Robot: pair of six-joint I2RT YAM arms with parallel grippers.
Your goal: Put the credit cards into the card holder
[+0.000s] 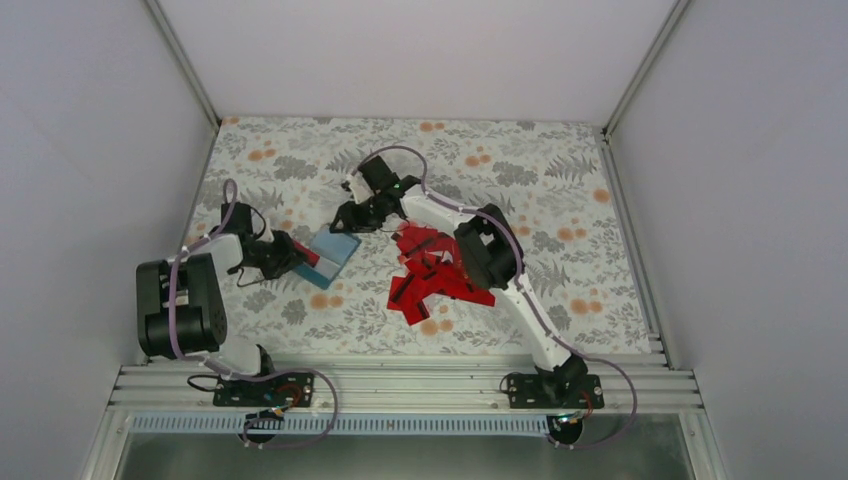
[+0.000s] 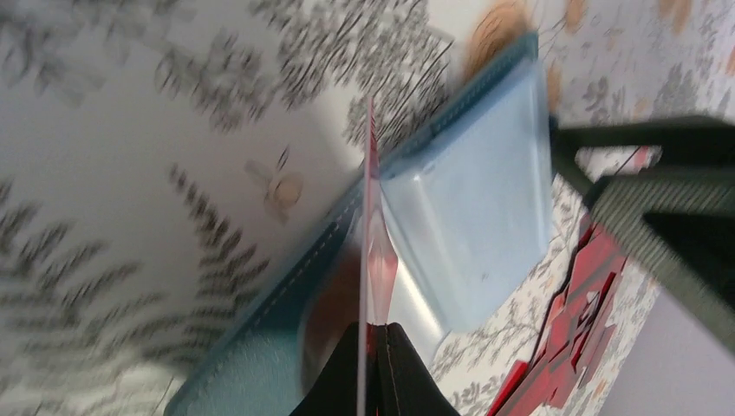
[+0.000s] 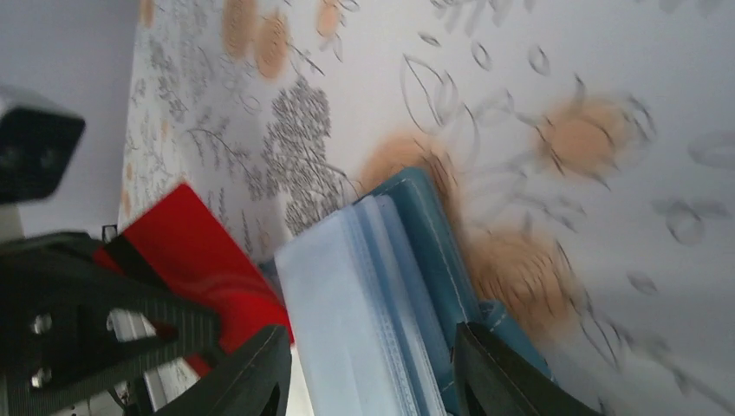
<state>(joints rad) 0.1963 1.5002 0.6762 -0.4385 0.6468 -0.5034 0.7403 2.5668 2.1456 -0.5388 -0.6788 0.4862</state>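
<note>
Left hand (image 2: 373, 336): closed flat on one red card; I see smooth black fingers pinching its near end, with the card edge-on as a thin glossy line.
Held card (image 3: 191, 251): a stiff, smooth, bright-red plastic rectangle that juts forward out of my left hand. Its far end is at the holder's sleeves, but I cannot tell whether it sits in a slot.
Card holder (image 2: 477, 208): just ahead of the left hand and between the right hand's fingers. The teal stitched cover is spread open on the counter, and a stack of clear, pale, soft sleeves stands up from it.
Right hand (image 3: 373, 381): ribbed black fingers stand apart on either side of the sleeve stack; I cannot tell whether they press on it.
Loose credit cards (image 1: 435, 275): a jumbled heap of flat red overlapping cards, behind the right hand beside its forearm.
Counter (image 1: 560, 180): matte cloth printed with grey ferns and orange blooms.
</note>
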